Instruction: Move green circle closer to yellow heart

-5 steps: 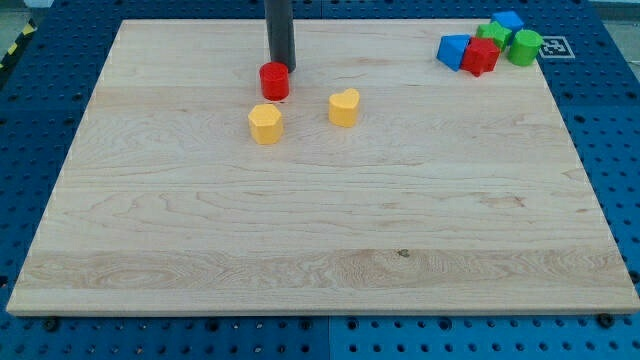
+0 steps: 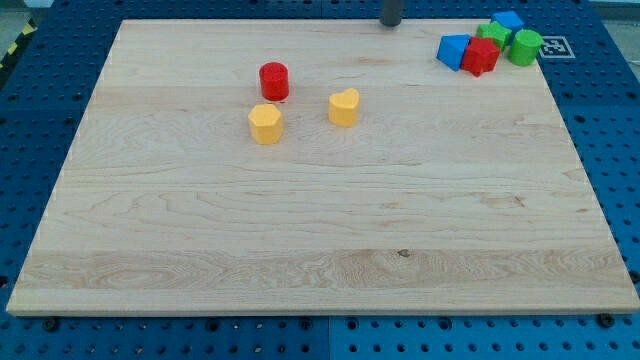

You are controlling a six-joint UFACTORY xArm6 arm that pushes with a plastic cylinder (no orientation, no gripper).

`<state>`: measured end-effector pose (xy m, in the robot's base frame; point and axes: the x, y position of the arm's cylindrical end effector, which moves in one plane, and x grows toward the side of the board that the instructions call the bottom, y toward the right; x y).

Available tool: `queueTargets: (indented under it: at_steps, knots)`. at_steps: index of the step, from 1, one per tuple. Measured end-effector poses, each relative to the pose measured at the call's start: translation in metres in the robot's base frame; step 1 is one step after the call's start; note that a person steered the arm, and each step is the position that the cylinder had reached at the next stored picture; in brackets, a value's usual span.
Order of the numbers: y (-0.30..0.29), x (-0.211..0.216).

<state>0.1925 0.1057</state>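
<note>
Only a short stub of the rod is seen at the view's top edge; my tip sits at the far edge of the wooden board, touching no block. No fingers are fitted to this rig, so no open/closed state can be given: the arm ends in the plain rod.

Positions, given rel. to the tip:

- Green circle: well to the view's right of the tip and slightly lower, at the right end of a tight cluster in the board's top-right corner. It is pressed against or just beside the other green block, whose shape can't be made out.
- Red block (shape unclear): in the same cluster, right of the tip and a bit lower, in front of the green pair.
- Blue block: nearest cluster member to the tip, to its right, touching or just beside the red one.
- 2nd blue block: at the cluster's top, right of the tip at approx. the same height in the view.
- Yellow heart: below the tip and slightly to the view's left, well apart from it, and far from the green circle.
- Red cylinder: below-left of the tip, standing upright, left of the heart.
- 2nd yellow block: further below-left, just under the red cylinder; near it but not touching. Shape looks roughly hexagonal, not certain.

The three centre blocks form a loose group, each apart from the others. A blue pegboard surface surrounds the board.
</note>
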Motion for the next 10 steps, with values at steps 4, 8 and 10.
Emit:
queueTargets:
  at_steps: [4,8,10]
  knots:
    - [0.068,-0.001]
    - [0.006,0.049]
    - [0.007,0.108]
